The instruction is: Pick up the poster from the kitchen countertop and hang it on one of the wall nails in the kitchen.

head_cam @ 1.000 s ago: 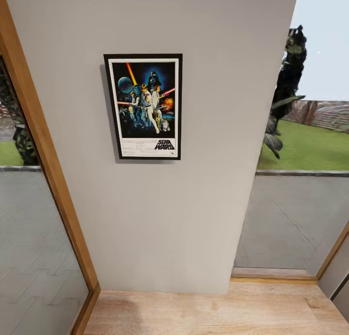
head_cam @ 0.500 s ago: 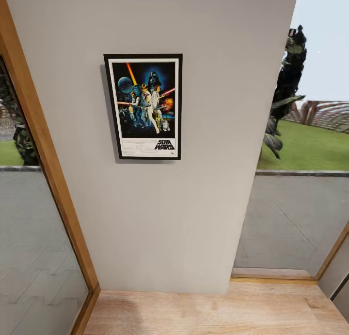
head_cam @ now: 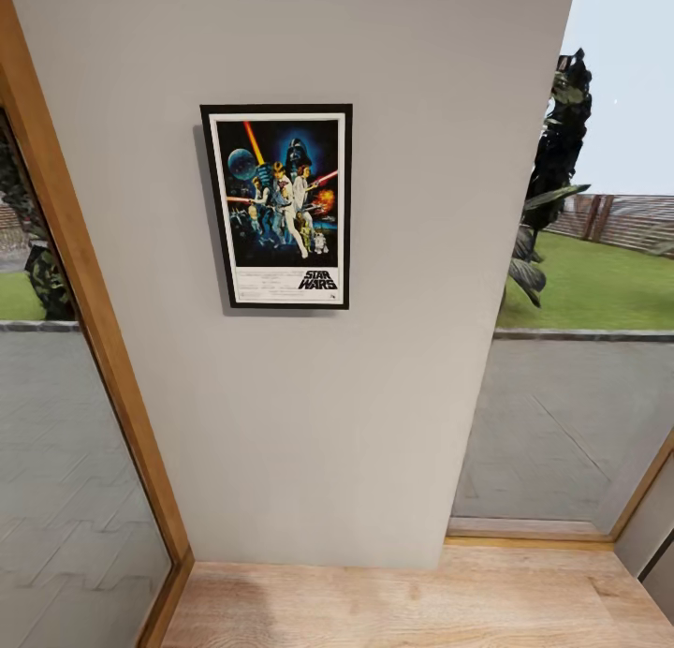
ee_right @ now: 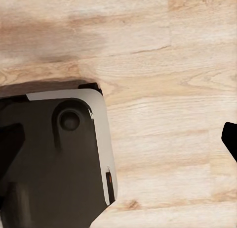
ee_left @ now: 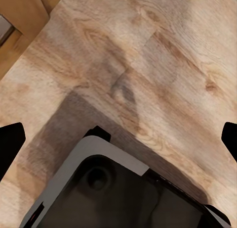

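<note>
The poster (head_cam: pixel 278 206) hangs upright and flat on a plain grey wall panel (head_cam: pixel 309 423), straight ahead in the head view. Its black frame, white border and "STAR WARS" logo are fully visible. No nail can be made out. The kitchen countertop is out of view. My left gripper (ee_left: pixel 118 141) points down at the wooden floor, open, its two black fingertips (ee_left: pixel 11 144) far apart with nothing between them. My right gripper (ee_right: pixel 118 141) is likewise open over the floor, one fingertip (ee_right: pixel 230 139) at the picture's edge.
Tall windows with wooden frames (head_cam: pixel 89 320) flank the wall panel, with a paved yard, lawn and dark plants (head_cam: pixel 557 161) outside. Light wooden floor (head_cam: pixel 402 606) lies at the wall's foot. My dark, white-rimmed base (ee_left: pixel 118 193) sits below both grippers.
The poster and both arms have stayed put. Only the far backdrop outside the right window looks slightly different.
</note>
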Controlling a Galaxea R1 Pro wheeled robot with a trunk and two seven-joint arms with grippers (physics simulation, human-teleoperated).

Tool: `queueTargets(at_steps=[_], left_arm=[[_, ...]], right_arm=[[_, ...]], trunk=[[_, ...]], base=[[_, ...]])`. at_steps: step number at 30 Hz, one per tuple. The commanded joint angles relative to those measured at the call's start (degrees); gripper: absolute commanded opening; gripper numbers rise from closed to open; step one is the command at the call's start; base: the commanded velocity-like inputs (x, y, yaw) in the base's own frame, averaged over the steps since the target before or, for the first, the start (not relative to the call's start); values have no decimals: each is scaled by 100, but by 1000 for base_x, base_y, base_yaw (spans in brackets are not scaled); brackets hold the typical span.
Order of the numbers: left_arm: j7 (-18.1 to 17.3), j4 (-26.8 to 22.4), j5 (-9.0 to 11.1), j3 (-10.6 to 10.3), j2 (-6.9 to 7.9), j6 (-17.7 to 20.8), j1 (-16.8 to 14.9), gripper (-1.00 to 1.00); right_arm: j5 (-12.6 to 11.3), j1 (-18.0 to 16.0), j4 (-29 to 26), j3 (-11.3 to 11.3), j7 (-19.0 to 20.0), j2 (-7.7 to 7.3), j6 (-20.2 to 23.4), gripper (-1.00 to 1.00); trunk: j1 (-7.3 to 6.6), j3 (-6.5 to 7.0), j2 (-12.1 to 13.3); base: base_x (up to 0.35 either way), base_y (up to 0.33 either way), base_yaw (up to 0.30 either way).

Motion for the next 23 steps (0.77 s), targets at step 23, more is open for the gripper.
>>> queueTargets(at_steps=[23], left_arm=[[-20,3,57,-48,-27,-10,0,100]], right_arm=[[4,3,-1,-41,37,34,-8,100]], trunk=[[2,0,-3]], base=[[0,0,0]])
